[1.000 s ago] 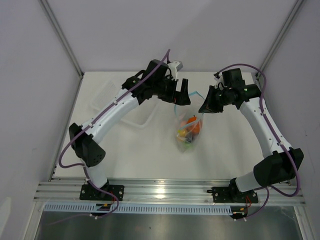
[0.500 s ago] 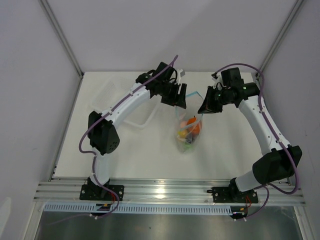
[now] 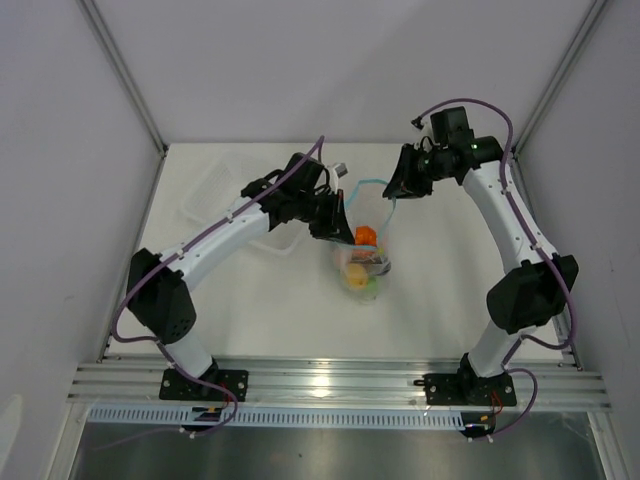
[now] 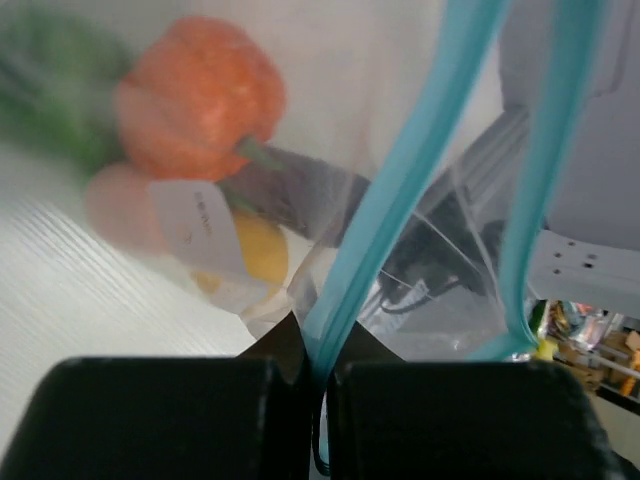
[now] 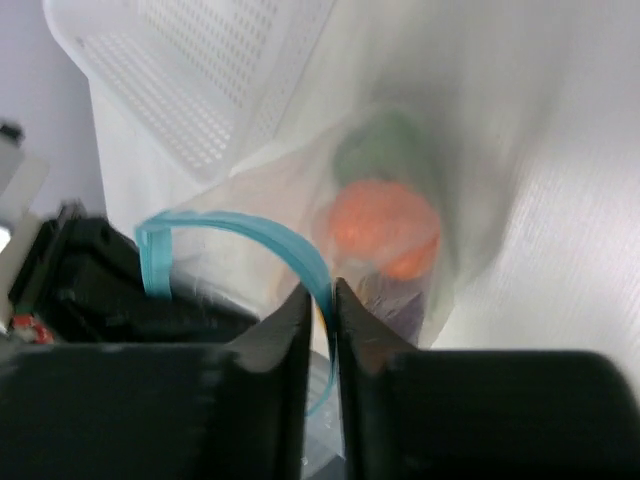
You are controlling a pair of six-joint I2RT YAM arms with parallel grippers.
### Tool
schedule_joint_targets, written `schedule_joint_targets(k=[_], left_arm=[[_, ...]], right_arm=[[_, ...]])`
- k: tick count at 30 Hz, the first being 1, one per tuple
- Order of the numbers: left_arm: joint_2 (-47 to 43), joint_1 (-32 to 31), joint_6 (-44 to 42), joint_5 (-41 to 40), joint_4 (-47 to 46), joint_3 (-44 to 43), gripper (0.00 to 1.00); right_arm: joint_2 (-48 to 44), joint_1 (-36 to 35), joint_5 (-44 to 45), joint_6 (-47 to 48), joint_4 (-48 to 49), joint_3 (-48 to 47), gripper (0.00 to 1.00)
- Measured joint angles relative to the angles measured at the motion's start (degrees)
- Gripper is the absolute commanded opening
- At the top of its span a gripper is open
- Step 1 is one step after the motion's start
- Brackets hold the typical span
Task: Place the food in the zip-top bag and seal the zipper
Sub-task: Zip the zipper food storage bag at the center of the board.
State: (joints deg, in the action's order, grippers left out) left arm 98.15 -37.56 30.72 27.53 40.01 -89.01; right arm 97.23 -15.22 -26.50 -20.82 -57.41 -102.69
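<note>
The zip-top bag [image 3: 362, 268] hangs over the table centre, holding the food [image 3: 364, 262]. Through the plastic I see an orange piece [image 4: 200, 95], a yellow lemon [image 4: 256, 250], a pink piece [image 4: 112, 205], something green [image 4: 45, 90] and a dark purple piece [image 4: 295, 190]. The light-blue zipper [image 3: 368, 181] arcs between both grippers. My left gripper [image 3: 337, 216] [image 4: 318, 345] is shut on the zipper [image 4: 400, 190] at the left end. My right gripper [image 3: 396, 190] [image 5: 328, 292] stands narrowly open, with the zipper [image 5: 270, 235] running loosely between its fingertips.
A clear rigid tray [image 3: 212, 188] lies at the back left of the table, beside the left arm, and shows in the right wrist view as perforated white plastic [image 5: 190, 90]. Grey walls close in the table on both sides and at the back.
My left gripper closed on the zipper and drew back toward the near left. My right gripper rose toward the back and its jaws parted slightly. The bag shifted left.
</note>
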Motion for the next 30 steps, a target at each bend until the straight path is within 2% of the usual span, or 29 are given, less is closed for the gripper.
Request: schedule_joint_targets(k=[1,3,4,6,7,12,14,16,21,27,30], left_arm=[[-1.4,-0.2,1.7,0.3,-1.2,1.4,0.01],[-3.8,-0.4,5.7,1.1,-3.1,3.9,0.01],[-5.0,-0.5,7.5,1.4,-4.4,5.2,0.01],[-6.6,-0.7,11.4,1.5,-6.1,7.1,0.01],[-7.1,-0.7,12.9,1.4,-6.6,7.6,0.01],[-9.3,-1.0,20.6,0.0,-9.6,9.0,0.01],[-10.4,-1.2,23.3,-0.7,-10.7,9.5,0.01],[-11.6,-1.6,25.4,-1.3,-12.2,10.2,0.01],[-12.3,-2.6,29.3,-2.2,-14.3,11.0,0.01],[-12.0,-4.3,31.3,-2.8,-15.5,11.1,0.01],[-11.3,-5.1,31.3,-2.9,-15.4,10.9,0.01]], right_arm=[[1.0,0.0,0.1,0.2,-0.2,-1.5,0.39],[2.8,0.0,0.6,0.7,-0.8,-4.3,0.54],[3.0,0.0,1.0,1.0,-1.0,-4.8,0.66],[2.1,0.0,2.3,1.1,-2.3,-4.8,0.80],[1.4,-0.1,2.7,1.6,-2.7,-4.4,0.91],[-10.9,-1.6,5.8,1.2,-4.3,3.2,0.93],[-17.4,-3.3,6.7,1.0,-4.6,6.8,0.89],[-24.5,-6.1,7.1,1.0,-4.8,10.8,0.84],[-38.6,-13.0,8.3,0.1,-4.2,21.6,0.84],[-43.4,-13.8,10.6,-0.6,-4.2,23.9,0.87],[-42.9,-13.9,13.9,-0.5,-4.8,23.4,0.84]])
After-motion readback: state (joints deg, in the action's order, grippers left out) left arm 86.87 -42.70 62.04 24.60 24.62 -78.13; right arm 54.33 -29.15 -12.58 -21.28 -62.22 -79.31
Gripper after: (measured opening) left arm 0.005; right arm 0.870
